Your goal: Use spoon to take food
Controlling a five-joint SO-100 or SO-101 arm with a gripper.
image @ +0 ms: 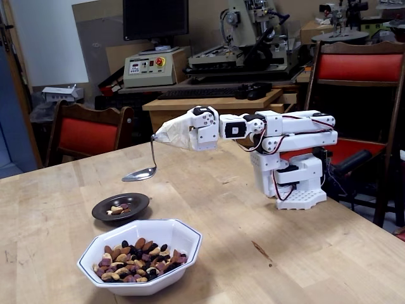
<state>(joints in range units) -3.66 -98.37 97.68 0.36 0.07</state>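
From where I stand, the white arm reaches out level over the wooden table (304, 253), and its gripper (166, 135), swaddled in beige tape, is clamped on the top of the spoon (144, 166), which hangs down with its empty bowl in the air above the tabletop. At about seven o'clock from the spoon's bowl sits a small dark saucer (120, 206) with a few nuts. Just beyond that, toward six o'clock, the white octagonal bowl (142, 253) holds the food (138, 258), a heap of nuts and dried fruit.
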